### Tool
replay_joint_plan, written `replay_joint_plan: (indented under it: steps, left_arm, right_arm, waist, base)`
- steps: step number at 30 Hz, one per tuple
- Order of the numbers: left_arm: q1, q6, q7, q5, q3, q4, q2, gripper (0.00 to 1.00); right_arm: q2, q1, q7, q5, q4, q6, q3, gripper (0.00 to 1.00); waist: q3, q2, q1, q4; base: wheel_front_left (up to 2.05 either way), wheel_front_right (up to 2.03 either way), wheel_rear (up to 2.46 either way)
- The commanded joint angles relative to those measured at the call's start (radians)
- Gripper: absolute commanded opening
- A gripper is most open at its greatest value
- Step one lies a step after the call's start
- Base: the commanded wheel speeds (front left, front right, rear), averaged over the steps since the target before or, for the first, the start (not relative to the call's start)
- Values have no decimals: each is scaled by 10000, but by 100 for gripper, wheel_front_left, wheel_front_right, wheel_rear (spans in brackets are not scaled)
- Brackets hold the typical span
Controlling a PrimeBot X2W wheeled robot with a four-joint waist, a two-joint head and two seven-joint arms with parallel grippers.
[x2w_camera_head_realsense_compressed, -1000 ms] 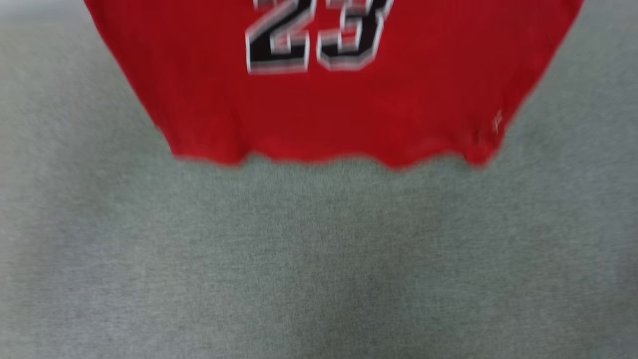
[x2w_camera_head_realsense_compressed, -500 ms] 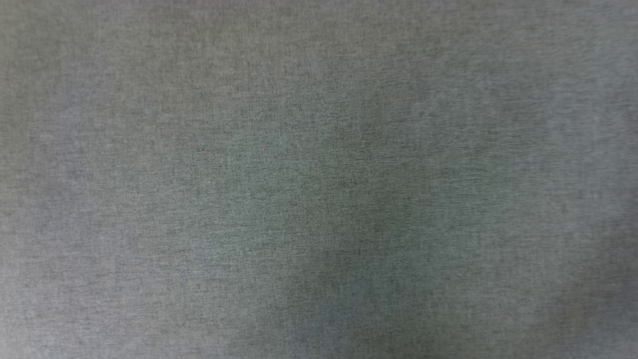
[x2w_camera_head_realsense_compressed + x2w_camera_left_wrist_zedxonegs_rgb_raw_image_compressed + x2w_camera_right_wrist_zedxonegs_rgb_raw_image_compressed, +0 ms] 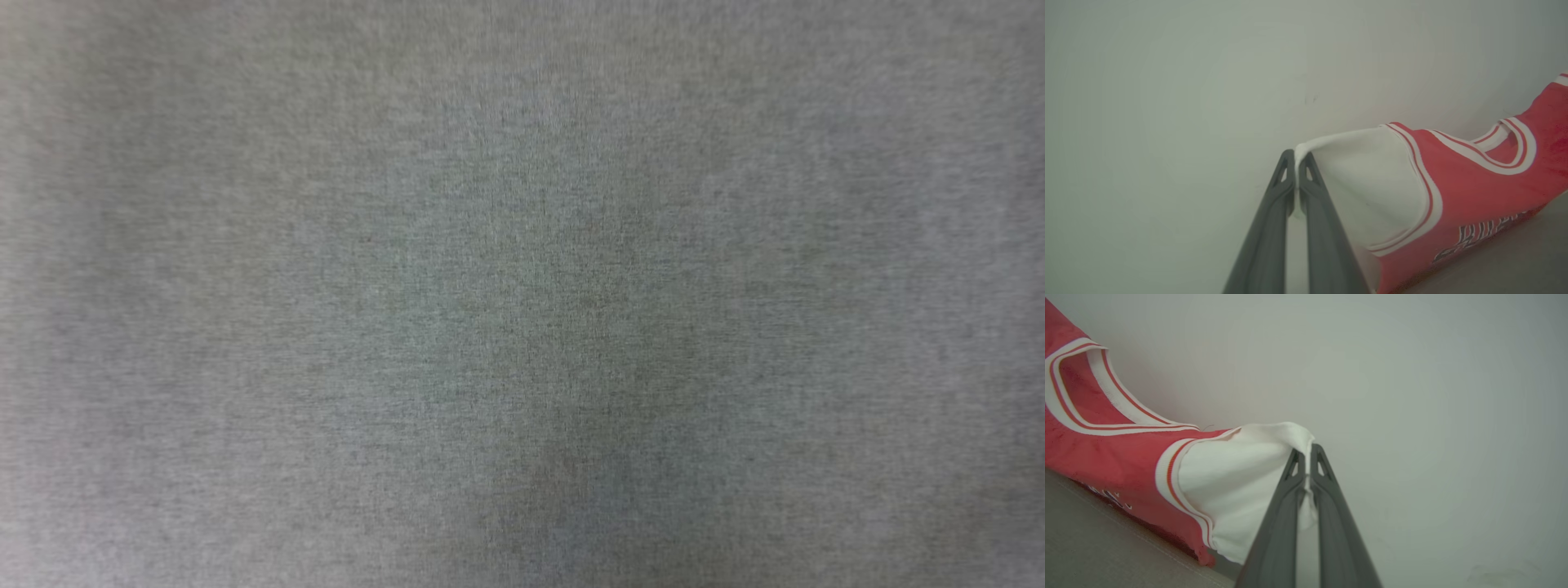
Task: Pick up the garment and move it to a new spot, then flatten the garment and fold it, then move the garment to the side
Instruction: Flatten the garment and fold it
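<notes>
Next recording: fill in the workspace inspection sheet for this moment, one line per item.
Surface: grey cloth surface, blurred in the head view.
Job's things: garment, a red jersey with white sleeves and striped trim, held up by both sleeves and stretched between them; whether its lower part touches the surface cannot be told.
Clutter: nothing seen.
End effectors: left end effector shut on the tip of one white sleeve; right end effector shut on the other white sleeve.
Cables: nothing seen.
Surroundings: plain pale wall behind the garment.
</notes>
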Motion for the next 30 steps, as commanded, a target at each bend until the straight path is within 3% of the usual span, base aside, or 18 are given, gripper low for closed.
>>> replay_joint_plan:
  steps: [1,6,14,21,30]
  left_arm:
    - [737,41,-72,-69,-144,-233,6,0]
    - [2917,443,46,-308,-415,-925,43,0]
    - [7625,1671,255,-1206,-543,-2731,400,0]
    - [10649,1998,602,-1865,-1009,-3209,655,0]
    - [12792,2262,694,-2373,-1265,-3010,1008,0]
  right_arm:
    - [-192,706,-149,271,-19,-17,95,0]
    - [-375,2371,-230,906,-307,-14,319,0]
    - [-901,6097,-73,2300,-1388,-14,750,0]
    - [-1762,8908,-37,3176,-1985,-16,904,0]
    - [-2343,11531,28,3570,-2610,-16,979,0]
  waist:
    - [-389,0,-2,58]
    - [-1021,0,-2,118]
    - [-2566,0,-2,60]
    - [-3917,0,-2,107]
    - [-5097,0,-2,-94]
  base:
    - [0,0,0]
    - [0,0,0]
    - [0,0,0]
    - [0,0,0]
    - [0,0,0]
